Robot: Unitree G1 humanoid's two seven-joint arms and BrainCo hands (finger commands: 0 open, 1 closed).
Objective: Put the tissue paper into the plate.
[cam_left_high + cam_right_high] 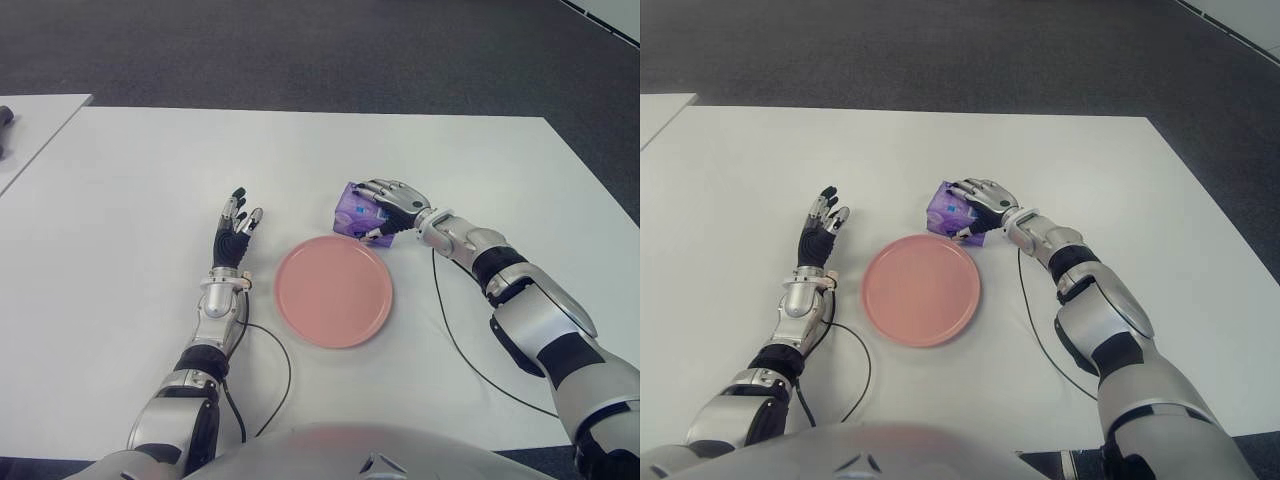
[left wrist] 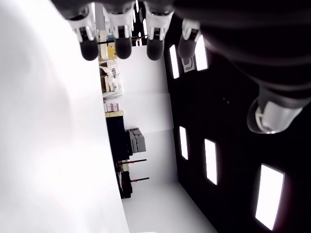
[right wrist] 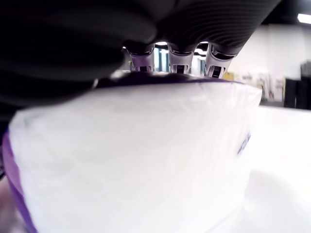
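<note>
I am seeing the right hand (image 1: 392, 207) reaching its fingers over the purple tissue pack (image 1: 357, 213), which is sitting on the white bench (image 1: 130, 170) just beyond the far right rim of the pink plate (image 1: 333, 291). The plate is holding nothing. My left hand (image 1: 233, 238) is showing left of the plate, fingers spread. A black cable (image 1: 452, 330) is lying right of the plate.

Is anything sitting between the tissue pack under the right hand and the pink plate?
Nothing visible. The right hand is open over the purple tissue pack just beyond the pink plate, whose surface is bare. The left hand shows open on the plate's left side, apart from it.
</note>
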